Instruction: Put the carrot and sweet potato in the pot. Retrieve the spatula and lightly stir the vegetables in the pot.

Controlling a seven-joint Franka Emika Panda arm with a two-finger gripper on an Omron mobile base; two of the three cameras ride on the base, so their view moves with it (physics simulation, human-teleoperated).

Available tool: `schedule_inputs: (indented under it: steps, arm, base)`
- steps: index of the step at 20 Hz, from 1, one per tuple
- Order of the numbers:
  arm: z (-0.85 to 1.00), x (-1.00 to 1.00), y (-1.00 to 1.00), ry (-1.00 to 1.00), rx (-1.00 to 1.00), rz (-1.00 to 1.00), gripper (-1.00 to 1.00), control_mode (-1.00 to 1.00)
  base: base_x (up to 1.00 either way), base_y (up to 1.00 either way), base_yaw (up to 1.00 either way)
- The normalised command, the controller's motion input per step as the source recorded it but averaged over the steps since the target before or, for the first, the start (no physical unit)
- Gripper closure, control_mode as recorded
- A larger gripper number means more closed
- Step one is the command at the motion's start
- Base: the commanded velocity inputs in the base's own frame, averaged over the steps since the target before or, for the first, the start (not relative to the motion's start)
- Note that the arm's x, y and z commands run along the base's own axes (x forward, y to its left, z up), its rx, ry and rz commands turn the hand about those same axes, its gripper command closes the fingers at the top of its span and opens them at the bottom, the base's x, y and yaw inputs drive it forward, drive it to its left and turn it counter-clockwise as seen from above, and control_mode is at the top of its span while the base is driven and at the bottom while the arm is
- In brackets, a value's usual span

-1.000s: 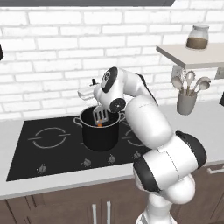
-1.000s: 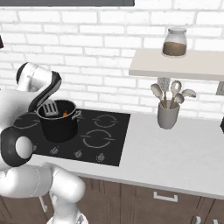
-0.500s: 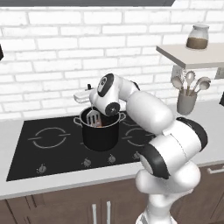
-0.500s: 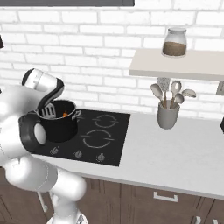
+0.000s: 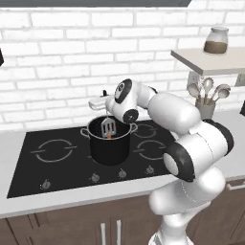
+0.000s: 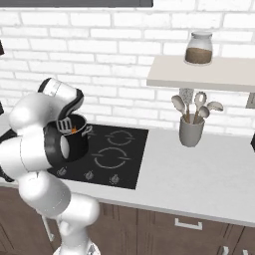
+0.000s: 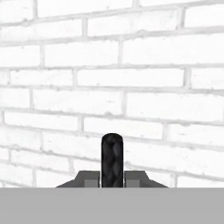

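The black pot (image 5: 110, 148) stands on the middle of the cooktop (image 5: 52, 153). Inside it shows a bit of the orange carrot (image 5: 109, 137); the sweet potato is hidden. My gripper (image 5: 106, 109) hangs just above the pot's rim, shut on the spatula's thin black handle (image 7: 112, 157). The grey slotted spatula head (image 5: 108, 128) dips into the pot. In the hand view, the handle rises between my fingertips (image 7: 89, 180) toward the brick wall. From the right, my arm covers part of the pot (image 6: 77, 145), with the spatula head (image 6: 64, 124) and carrot (image 6: 73, 131) at its rim.
A grey holder of pale spoons (image 5: 206, 106) stands on the counter to the right, under a shelf (image 5: 210, 60) carrying a jar (image 5: 216, 40). The white brick wall (image 7: 131, 52) is close behind the pot. Cooktop knobs (image 5: 95, 178) line the front edge.
The spatula head has swung a little left and back to the right inside the pot. My arm's elbow has risen and moved to the right.
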Motion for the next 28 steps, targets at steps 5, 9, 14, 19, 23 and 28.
schedule_inputs:
  steps: [5, 9, 14, 19, 23, 28]
  arm:
    - [-0.47, 0.00, -0.02, 0.00, 0.00, 0.00, 1.00, -1.00]
    - [-0.49, 0.05, 0.00, 0.00, 0.00, 0.00, 1.00, -1.00]
    - [-0.47, 0.20, 0.00, 0.00, 0.00, 0.00, 1.00, -1.00]
    - [-0.56, 0.33, 0.00, -0.01, 0.00, 0.00, 1.00, -1.00]
    - [-0.49, 0.45, 0.05, -0.05, 0.00, 0.02, 1.00, -1.00]
    - [-0.43, 0.48, 0.04, -0.11, 0.00, 0.04, 1.00, -1.00]
  base:
    - [0.00, 0.00, 0.00]
    - [0.00, 0.00, 0.00]
    - [0.00, 0.00, 0.00]
    - [0.00, 0.00, 0.00]
    - [0.00, 0.00, 0.00]
    - [0.00, 0.00, 0.00]
